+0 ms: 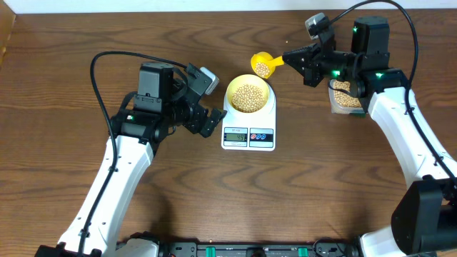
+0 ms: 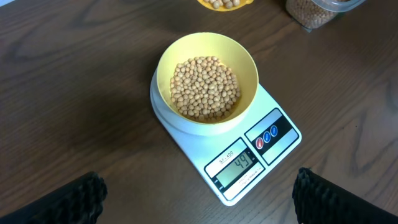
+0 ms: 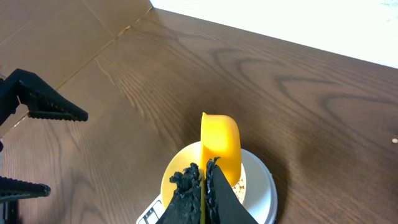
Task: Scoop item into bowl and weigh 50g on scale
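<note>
The pale yellow bowl (image 1: 228, 93) (image 2: 163, 65) stands on the white scale (image 1: 248, 136) (image 2: 249, 163) and holds a layer of tan beans (image 1: 248, 97) (image 2: 205, 88). The scale's display shows digits. My right gripper (image 1: 296, 56) (image 3: 202, 177) is shut on the handle of a yellow scoop (image 1: 263, 66) (image 3: 221, 142), which carries beans and hangs just behind the bowl's far right rim. My left gripper (image 1: 207, 118) (image 2: 199, 208) stands open and empty by the scale's front left, its fingers (image 2: 78, 199) wide apart.
A clear plastic tub (image 1: 347, 97) (image 2: 317, 9) of beans sits under the right arm, right of the scale. The left gripper's fingers (image 3: 43, 104) show at the left of the right wrist view. Bare wooden table (image 1: 321, 185) lies in front.
</note>
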`<state>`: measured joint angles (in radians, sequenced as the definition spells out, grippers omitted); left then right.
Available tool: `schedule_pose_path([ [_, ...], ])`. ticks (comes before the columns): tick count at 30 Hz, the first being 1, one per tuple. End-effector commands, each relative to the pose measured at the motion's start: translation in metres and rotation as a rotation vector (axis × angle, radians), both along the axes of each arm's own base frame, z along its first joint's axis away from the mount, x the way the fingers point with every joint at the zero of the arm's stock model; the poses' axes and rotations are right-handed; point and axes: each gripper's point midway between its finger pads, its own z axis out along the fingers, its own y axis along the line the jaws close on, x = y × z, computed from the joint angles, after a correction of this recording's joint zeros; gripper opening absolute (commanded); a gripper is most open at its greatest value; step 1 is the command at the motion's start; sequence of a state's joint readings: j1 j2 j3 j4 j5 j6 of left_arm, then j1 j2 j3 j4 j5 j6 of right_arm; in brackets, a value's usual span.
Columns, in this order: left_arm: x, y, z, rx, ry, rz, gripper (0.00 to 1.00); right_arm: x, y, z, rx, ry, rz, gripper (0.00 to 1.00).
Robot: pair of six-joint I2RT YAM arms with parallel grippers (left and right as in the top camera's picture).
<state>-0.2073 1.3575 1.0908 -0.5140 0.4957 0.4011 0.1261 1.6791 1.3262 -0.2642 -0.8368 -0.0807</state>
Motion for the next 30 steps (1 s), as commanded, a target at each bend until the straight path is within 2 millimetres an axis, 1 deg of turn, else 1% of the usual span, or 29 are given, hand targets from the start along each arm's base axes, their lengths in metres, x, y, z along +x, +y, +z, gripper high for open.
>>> schedule_pose_path([
  [1,-0.0010,-0.0019,0.0074,-0.003,-0.026,-0.019,0.97,-0.0008,0.0034,-0.0008,0.001,-0.001,0.011,0.01],
  [7,-0.0010,-0.0019,0.0074,-0.003,-0.026,-0.019,0.97,0.0018,0.0037,0.0029,0.003,-0.025,0.010,0.01],
  [12,-0.0010,-0.0019,0.0074,-0.003,-0.026,-0.019,0.97,-0.0012,0.0032,-0.0015,0.000,0.003,0.010,0.01],
  [16,-0.0011,-0.0019,0.0073,-0.003,-0.026,-0.019,0.98,0.0014,0.0040,0.0029,0.005,-0.022,0.012,0.01],
  [20,-0.0011,-0.0019,0.0073,-0.003,-0.026,-0.019,0.98,-0.0053,0.0032,-0.0062,0.001,0.043,0.010,0.01],
  [23,-0.0010,-0.0019,0.0074,-0.003,-0.026,-0.019,0.97,-0.0011,0.0036,-0.0004,-0.008,-0.021,0.022,0.01],
  [25,-0.0010,-0.0019,0.0074,-0.003,-0.026,-0.019,0.97,-0.0004,0.0047,0.0022,0.014,-0.004,0.014,0.01],
  [27,-0.0010,-0.0019,0.0074,-0.003,-0.026,-0.019,0.98,-0.0036,0.0051,-0.0018,0.013,0.026,0.014,0.01],
  [30,-0.0010,-0.0019,0.0074,-0.003,-0.026,-0.019,0.98,-0.0041,0.0040,-0.0043,-0.004,0.018,0.018,0.01],
])
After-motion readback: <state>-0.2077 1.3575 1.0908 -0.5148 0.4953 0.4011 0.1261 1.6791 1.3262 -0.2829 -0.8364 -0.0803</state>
